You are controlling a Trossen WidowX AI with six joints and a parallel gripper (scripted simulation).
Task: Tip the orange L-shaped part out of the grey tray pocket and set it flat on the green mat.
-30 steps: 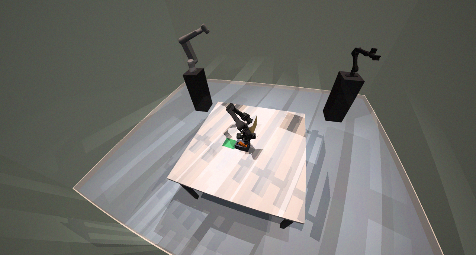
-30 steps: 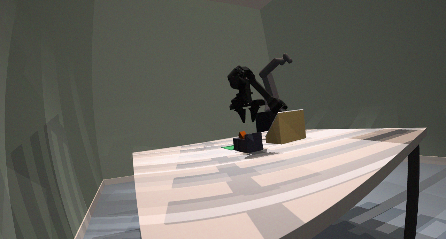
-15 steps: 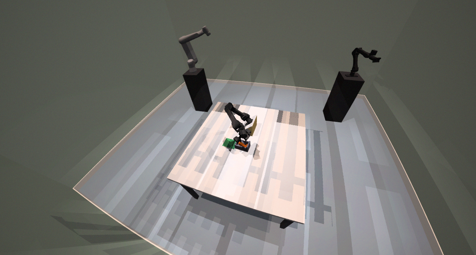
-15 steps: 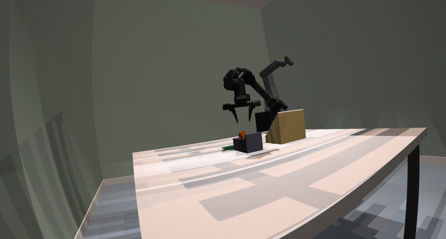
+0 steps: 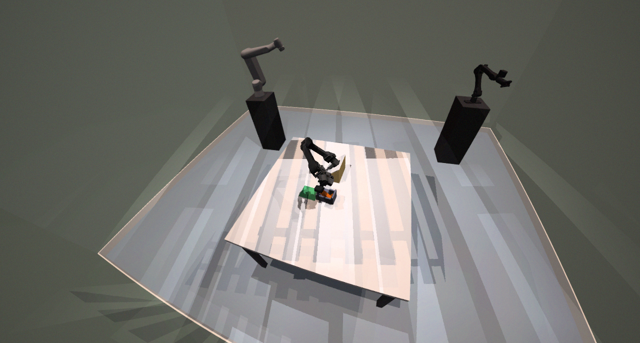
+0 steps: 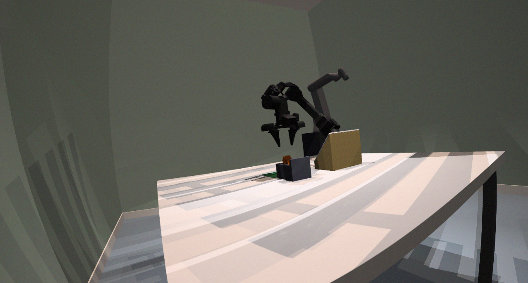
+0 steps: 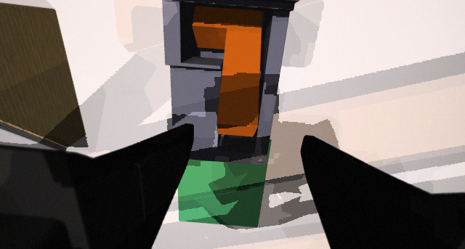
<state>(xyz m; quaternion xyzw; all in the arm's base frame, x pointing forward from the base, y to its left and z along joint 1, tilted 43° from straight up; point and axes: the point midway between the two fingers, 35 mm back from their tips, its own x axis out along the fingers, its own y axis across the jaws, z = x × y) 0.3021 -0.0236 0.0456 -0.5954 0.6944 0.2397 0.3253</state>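
1 orange part (image 5: 328, 195) (image 6: 286, 159) (image 7: 243, 56) tilted in tray (image 5: 326, 201) (image 6: 301, 168) (image 7: 192, 86), open jaws (image 5: 320, 189) (image 6: 285, 145) above

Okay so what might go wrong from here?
The claw is open above the tilted orange part: a finger could clip the tray's side wall coming down. The raised end slopes, so a pinch might slip and drop the part back into its pocket.

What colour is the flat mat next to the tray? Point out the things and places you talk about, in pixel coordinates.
The mat (image 5: 307, 193) (image 6: 270, 174) (image 7: 222, 198) is green; the wrist view shows it best.
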